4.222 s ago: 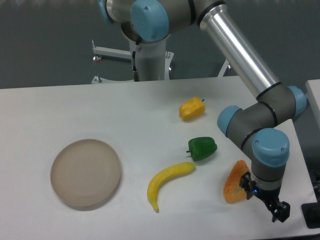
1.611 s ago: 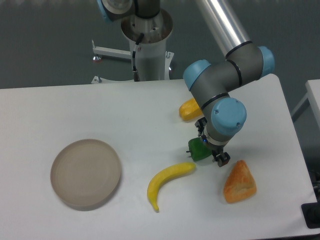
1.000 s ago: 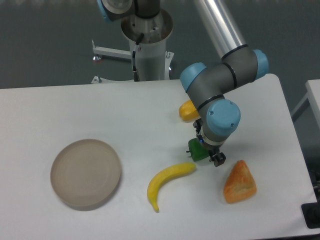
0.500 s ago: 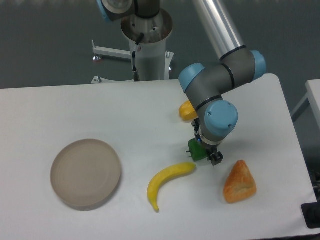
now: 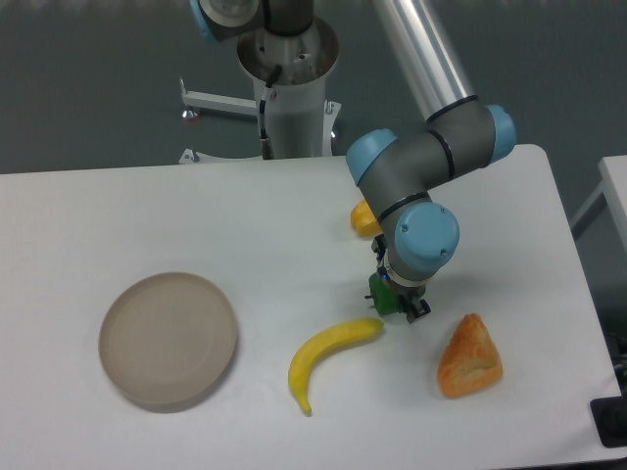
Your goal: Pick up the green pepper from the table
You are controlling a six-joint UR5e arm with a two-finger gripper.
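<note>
Dark green, glossy, and mostly hidden under my own wrist: the green pepper sits on the white worktop right of centre, with only its left flank and near edge showing below the blue joint cap. My fingers are right over it, pointing down. One dark fingertip shows at the pepper's right near side, on or just beside its skin. The other shows at the pepper's far side, left of my wrist, so I can tell that I stand open and have not closed on it. The pepper looks to be resting on the worktop, not lifted.

What the coming move turns on is simple: the pepper lies directly beneath me, between my two tips, offset slightly to the left of the near one. It is lumpy and about as broad as it is long, so no long axis to line up with.

The banana lies just near and left of the pepper, its upper tip close by. The yellow pepper is just beyond, partly behind my arm. The orange wedge sits near and right, the round plate well off to the left.

My judgement: once my grip is sound, a straight rise should clear the banana.
</note>
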